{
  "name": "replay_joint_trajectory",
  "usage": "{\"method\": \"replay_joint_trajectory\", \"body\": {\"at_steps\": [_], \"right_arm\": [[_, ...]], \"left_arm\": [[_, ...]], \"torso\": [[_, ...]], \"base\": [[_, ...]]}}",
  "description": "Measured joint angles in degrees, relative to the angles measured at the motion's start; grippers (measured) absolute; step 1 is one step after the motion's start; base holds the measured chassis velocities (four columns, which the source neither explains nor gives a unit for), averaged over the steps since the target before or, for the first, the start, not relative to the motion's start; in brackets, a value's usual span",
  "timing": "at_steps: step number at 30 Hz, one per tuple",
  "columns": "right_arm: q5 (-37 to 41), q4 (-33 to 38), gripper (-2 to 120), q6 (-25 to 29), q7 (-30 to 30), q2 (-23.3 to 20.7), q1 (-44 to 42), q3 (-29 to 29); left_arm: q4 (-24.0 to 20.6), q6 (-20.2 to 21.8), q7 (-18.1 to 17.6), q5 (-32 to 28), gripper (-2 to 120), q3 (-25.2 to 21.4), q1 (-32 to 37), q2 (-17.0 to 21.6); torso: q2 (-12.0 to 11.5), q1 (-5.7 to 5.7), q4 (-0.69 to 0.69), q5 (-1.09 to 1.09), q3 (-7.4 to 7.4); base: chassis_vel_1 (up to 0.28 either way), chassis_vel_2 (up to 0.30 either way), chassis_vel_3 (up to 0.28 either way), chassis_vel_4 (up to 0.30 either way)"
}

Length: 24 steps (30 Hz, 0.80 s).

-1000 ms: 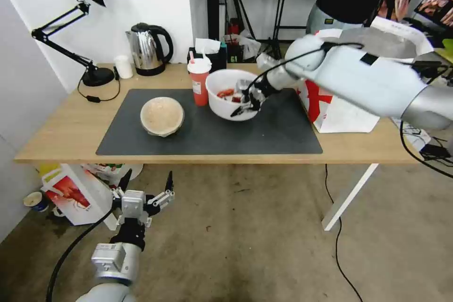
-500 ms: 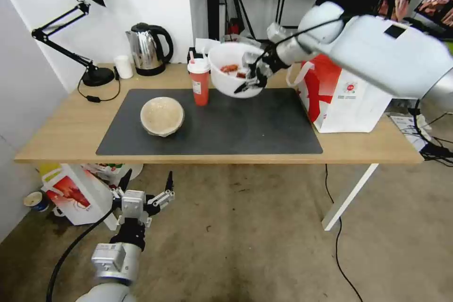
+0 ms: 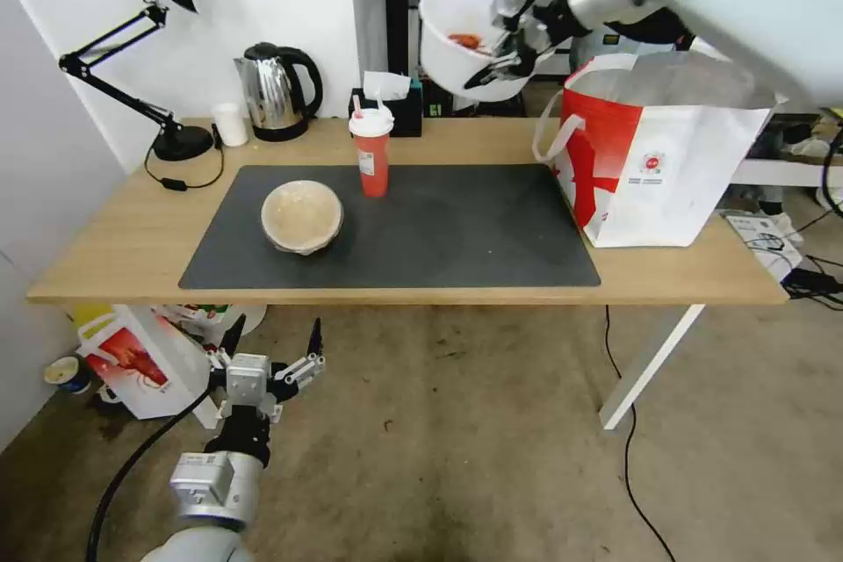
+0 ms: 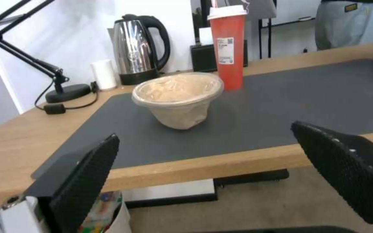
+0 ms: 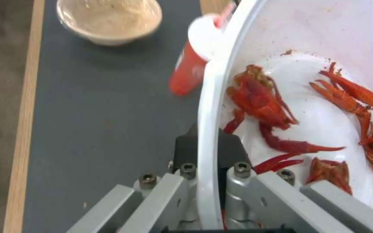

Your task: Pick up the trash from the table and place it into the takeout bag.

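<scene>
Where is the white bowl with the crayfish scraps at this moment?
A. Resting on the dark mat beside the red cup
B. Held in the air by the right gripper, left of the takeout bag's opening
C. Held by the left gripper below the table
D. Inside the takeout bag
B: the right gripper pinches the rim of the white bowl, which hangs well above the table, left of the takeout bag.

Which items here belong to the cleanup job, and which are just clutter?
Job items: white bowl of crayfish scraps, pinched by the right gripper in the air; red cup; beige bowl; takeout bag; table.
Clutter: lamp; kettle; small white cup; tissue box.
</scene>
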Motion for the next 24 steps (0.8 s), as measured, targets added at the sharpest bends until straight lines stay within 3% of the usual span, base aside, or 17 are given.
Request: {"method": "replay_joint_trajectory", "body": {"at_steps": [14,24], "right_arm": [[-2.1,-5.3,0,0.9,-0.9,-6.1,-1.5,-0.1],[-3.2,-9.5,0,1.6,-1.3,-8.0,-2.3,1.8]], "left_arm": [[0.0,0.0,0.0,0.0,100,0.0,0.0,0.0],[0.0,0.0,0.0,0.0,100,0.0,0.0,0.0]], "torso": [[0.0,0.0,-0.01,0.01,0.0],[0.0,0.0,0.0,-0.01,0.0]], "base": [[0.0,0.0,0.0,0.0],[0.0,0.0,0.0,0.0]]}}
